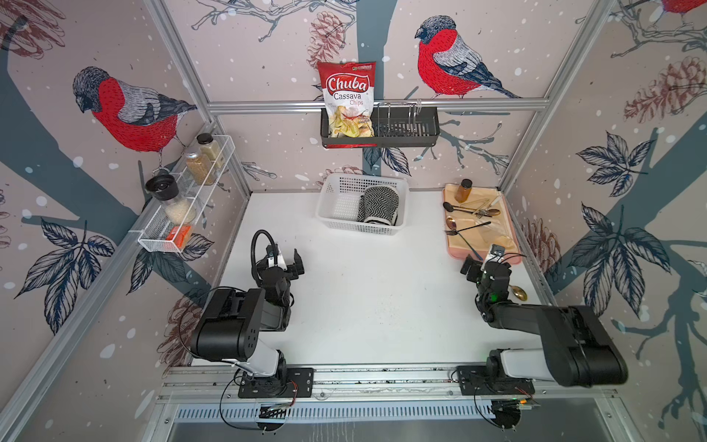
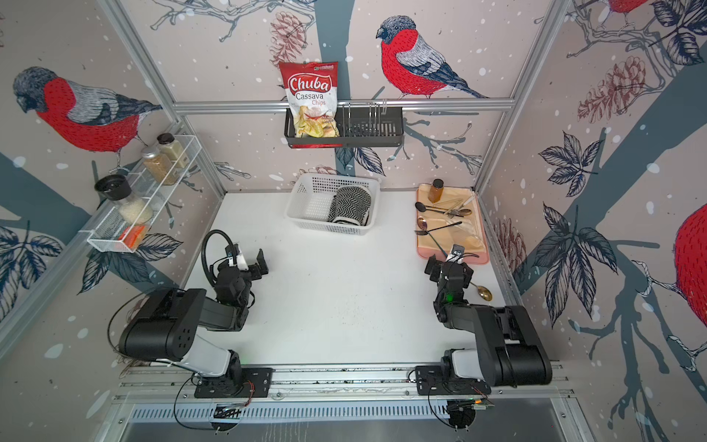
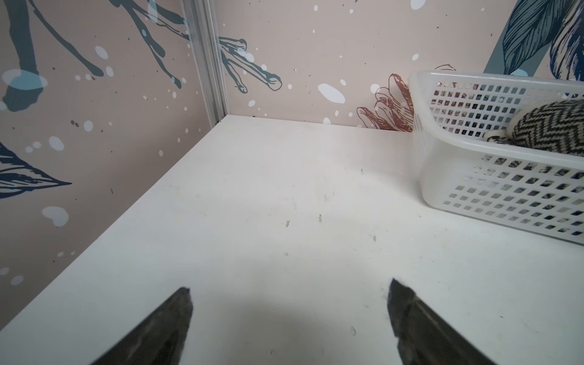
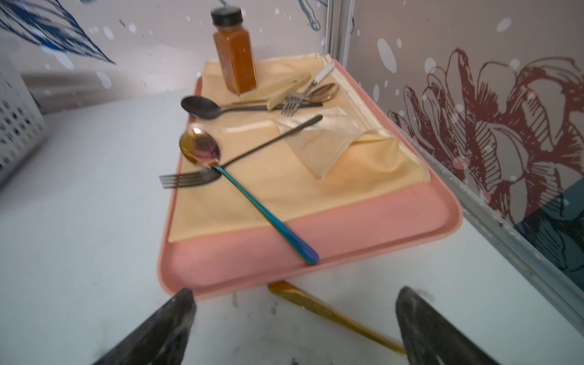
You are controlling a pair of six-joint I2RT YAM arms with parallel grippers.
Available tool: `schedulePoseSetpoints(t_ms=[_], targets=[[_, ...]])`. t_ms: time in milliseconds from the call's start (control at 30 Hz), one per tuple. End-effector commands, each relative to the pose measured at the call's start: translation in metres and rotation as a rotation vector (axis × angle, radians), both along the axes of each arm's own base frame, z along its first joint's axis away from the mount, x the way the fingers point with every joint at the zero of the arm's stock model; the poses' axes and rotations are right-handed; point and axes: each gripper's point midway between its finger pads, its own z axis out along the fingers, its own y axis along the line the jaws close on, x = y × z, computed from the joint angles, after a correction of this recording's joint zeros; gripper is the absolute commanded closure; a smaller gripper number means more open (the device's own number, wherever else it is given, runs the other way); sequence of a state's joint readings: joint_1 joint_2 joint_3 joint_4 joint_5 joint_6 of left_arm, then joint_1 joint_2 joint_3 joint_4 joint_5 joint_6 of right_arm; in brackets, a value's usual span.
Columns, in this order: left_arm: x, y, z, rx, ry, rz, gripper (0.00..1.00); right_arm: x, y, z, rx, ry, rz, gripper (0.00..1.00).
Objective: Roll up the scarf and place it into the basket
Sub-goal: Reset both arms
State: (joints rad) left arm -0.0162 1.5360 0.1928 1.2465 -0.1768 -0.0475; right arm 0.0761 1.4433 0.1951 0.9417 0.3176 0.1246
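Scarf (image 1: 377, 204) is lying rolled up inside the basket (image 1: 336, 206), toward its right half, zigzag side showing. The basket is sitting at the back of the table (image 1: 363, 291). Both arms are hanging well apart from it. The left gripper (image 3: 289, 294) is hovering over bare table, fingers spread wide, holding nothing. The right gripper (image 4: 295, 295) is gaping just as wide beside the pink tray (image 4: 347, 237), above a gold spoon (image 4: 331, 313).
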Motion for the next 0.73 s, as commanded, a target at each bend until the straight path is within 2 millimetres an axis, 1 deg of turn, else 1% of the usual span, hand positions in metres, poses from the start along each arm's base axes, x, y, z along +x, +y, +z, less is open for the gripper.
schedulePoseSetpoints(t_ms=[0,33,67,133,200,333,500,700], targets=[[0.0098,-0.0106,0.0245,0.034,-0.094,-0.063,0.02,0.0163,0.0019,0.0643,-0.038,-0.323,0.026,0.00],[0.0139,-0.0164,0.0218,0.043,-0.074,-0.098,0.02,0.0158,0.0023,0.0633,-0.037,-0.313,0.021,0.00],[0.0149,-0.0167,0.0193,0.040,-0.053,-0.099,0.02,0.0155,0.0016,0.0624,-0.038,-0.303,0.011,0.00],[0.0150,-0.0162,0.0190,0.040,-0.053,-0.096,0.02,0.0178,0.0019,0.0611,-0.037,-0.296,0.011,0.00],[0.0140,-0.0169,0.0232,0.042,-0.081,-0.099,0.02,0.0165,0.0020,0.0630,-0.039,-0.313,0.015,0.00],[0.0136,-0.0162,0.0219,0.041,-0.076,-0.096,0.02,0.0163,0.0021,0.0623,-0.040,-0.309,0.015,0.00],[0.0138,-0.0163,0.0215,0.042,-0.074,-0.097,0.02,0.0243,0.0038,0.0579,-0.007,-0.281,0.063,0.00],[0.0140,-0.0164,0.0220,0.041,-0.075,-0.097,0.02,0.0226,0.0035,0.0592,-0.008,-0.290,0.064,0.00]])
